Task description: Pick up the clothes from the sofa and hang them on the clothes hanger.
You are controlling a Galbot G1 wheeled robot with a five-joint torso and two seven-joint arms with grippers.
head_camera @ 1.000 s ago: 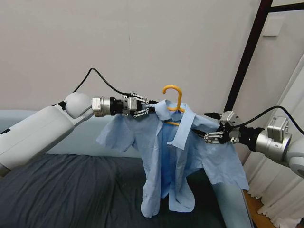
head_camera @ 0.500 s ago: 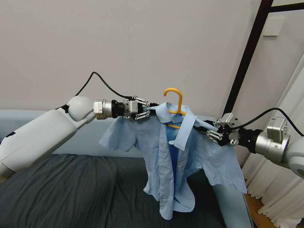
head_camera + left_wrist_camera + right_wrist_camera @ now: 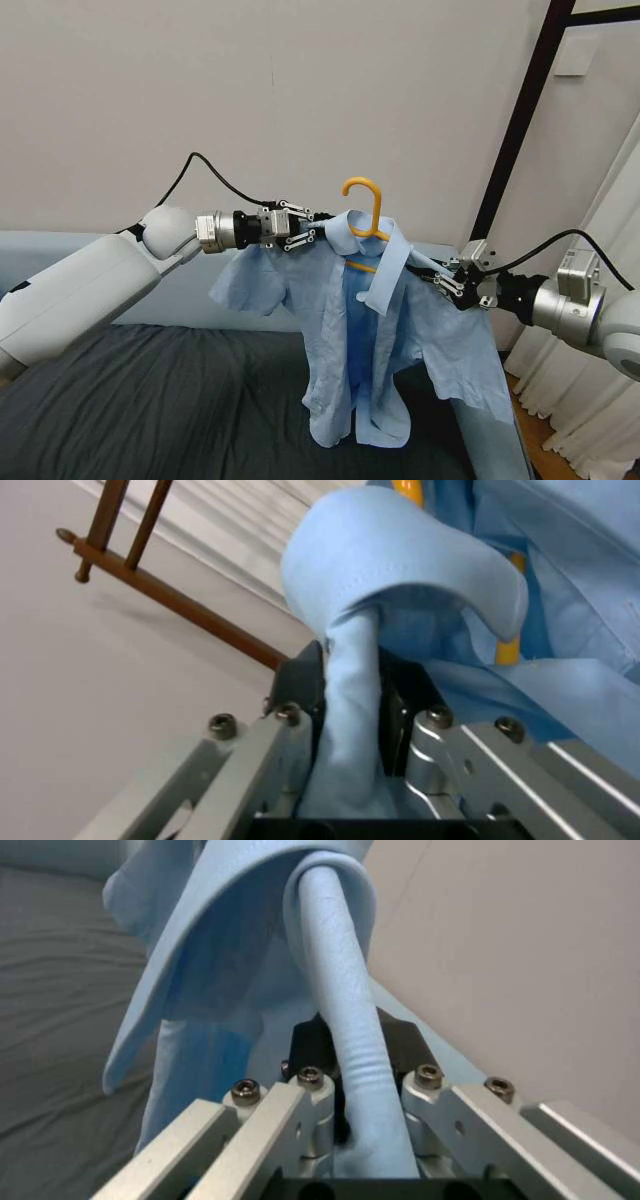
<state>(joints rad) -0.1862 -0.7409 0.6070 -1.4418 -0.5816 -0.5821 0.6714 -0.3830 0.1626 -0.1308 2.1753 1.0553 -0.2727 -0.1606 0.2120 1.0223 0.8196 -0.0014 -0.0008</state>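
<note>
A light blue shirt hangs in the air on an orange hanger, above the sofa. My left gripper is opening at the shirt's left shoulder by the collar; the left wrist view has the cloth still between its fingers, with the hanger just behind. At the opposite shoulder my right gripper is shut on the shirt, and the right wrist view shows the cloth-covered hanger arm running between its fingers. The shirt front is open and its tails dangle freely.
Below lies the dark grey sofa seat with a pale blue backrest. A dark pole rises at the right against the wall, with white curtains at the far right. A brown rack bar appears in the left wrist view.
Over the last second both grippers drew closer together and the shirt shifted slightly; the right gripper moved left and down a little. The right gripper has just shut on the shirt, and the left has begun to open.
</note>
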